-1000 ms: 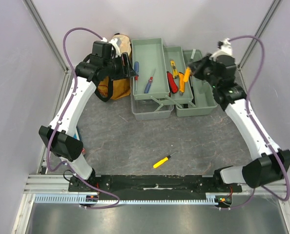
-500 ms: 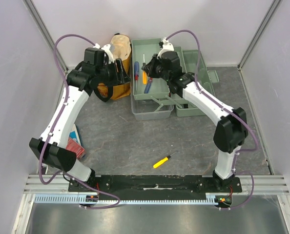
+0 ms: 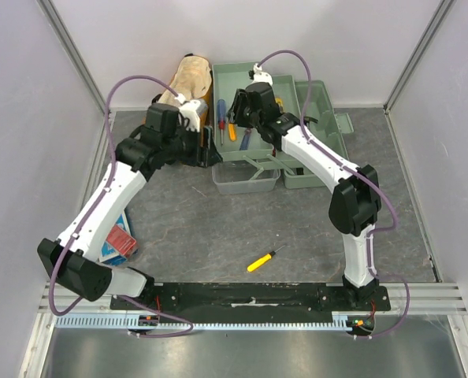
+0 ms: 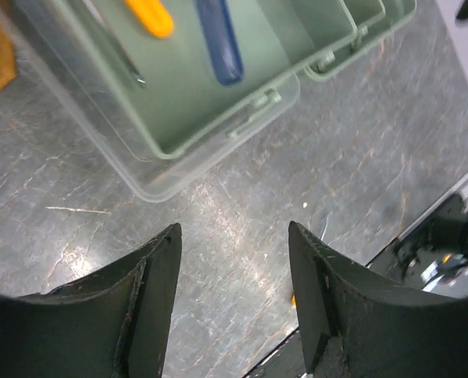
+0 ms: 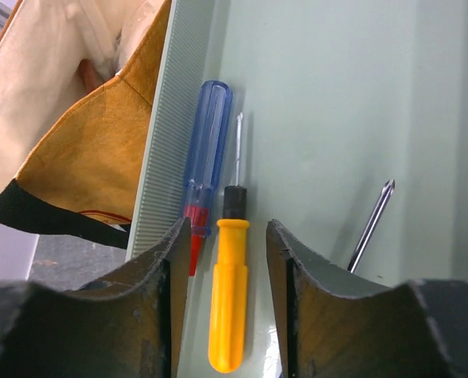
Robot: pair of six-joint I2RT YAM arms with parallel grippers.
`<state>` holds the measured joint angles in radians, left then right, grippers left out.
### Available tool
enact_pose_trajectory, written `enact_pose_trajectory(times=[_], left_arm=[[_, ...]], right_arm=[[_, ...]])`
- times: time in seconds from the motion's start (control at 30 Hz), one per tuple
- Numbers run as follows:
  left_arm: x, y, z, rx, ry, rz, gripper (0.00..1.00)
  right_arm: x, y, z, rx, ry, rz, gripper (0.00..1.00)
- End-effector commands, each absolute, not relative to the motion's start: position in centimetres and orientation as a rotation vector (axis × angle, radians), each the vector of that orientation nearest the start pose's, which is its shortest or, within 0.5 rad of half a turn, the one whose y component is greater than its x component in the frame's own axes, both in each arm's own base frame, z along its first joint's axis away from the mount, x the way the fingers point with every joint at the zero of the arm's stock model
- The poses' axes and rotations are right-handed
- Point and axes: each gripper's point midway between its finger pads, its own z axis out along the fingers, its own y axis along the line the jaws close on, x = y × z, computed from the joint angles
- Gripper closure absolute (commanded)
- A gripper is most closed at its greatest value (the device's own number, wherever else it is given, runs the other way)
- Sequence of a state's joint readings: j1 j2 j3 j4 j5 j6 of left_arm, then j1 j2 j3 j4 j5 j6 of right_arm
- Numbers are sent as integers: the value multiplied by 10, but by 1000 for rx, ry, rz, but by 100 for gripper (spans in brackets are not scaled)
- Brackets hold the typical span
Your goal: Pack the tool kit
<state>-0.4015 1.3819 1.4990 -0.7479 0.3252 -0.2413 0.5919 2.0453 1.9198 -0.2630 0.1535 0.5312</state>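
A placing step seems complete: the right pincer (image 5: 228,236) is open astride the yellow-handled screwdriver (image 5: 228,315) in the left tray (image 5: 336,94), and the left pincer (image 4: 234,232) is open and empty. Next, fetch the loose screwdriver (image 3: 264,259) from the near tabletop (image 3: 218,228).

Plastics, bare metal, cloth and a stone-look tabletop.

The pale grey-green plastic toolbox (image 5: 336,102) has smooth, matt tray floors and a finely ribbed rim. The clear plastic section (image 4: 151,177) under its trays is glossy and see-through. The yellow plastic-handled screwdriver (image 5: 228,295) is smooth with a soft sheen, with a matt black collar and a thin shaft of bright bare metal. The blue translucent-handled screwdriver (image 5: 205,153) beside it looks glassy. The mustard-yellow bag (image 5: 84,157) is matt, grainy cloth with a paler fabric lining and black edging. The dark grey tabletop (image 4: 313,157) is veined like slate and has a dull shine. The left tool (image 4: 234,232) has dark, matt fingers (image 4: 147,299).
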Motion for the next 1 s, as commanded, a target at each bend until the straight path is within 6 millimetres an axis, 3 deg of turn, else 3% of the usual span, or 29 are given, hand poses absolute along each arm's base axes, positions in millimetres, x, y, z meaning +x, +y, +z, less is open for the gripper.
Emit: enact_pose_trajectory(times=[0.0,0.13,0.27,0.47,0.53,0.73,0.9,0.97], left_arm=[[294,-242,287,676,2087,-700,38],[271,-276,261,821,2083,-666,37],[249,-307,233,945,2091,-637,37],[213,-339,180,1085,2171,-626,37],[198,-346,161,1144,2198,-601,37],[152,-364,117,1268,2309,-613,36],[112,-359,70,1428,2380,-497,36],[105,-357,56,1423,2416,-436,36]], right_arm=[[514,323,297,94,1911,558,48],[511,292,335,167,1849,544,47],[505,223,366,301,1789,506,46],[487,101,357,506,1767,338,43],[477,80,349,537,1779,294,40],[459,38,319,603,1825,188,37],[457,24,297,632,1888,167,37],[456,21,293,641,1895,158,37]])
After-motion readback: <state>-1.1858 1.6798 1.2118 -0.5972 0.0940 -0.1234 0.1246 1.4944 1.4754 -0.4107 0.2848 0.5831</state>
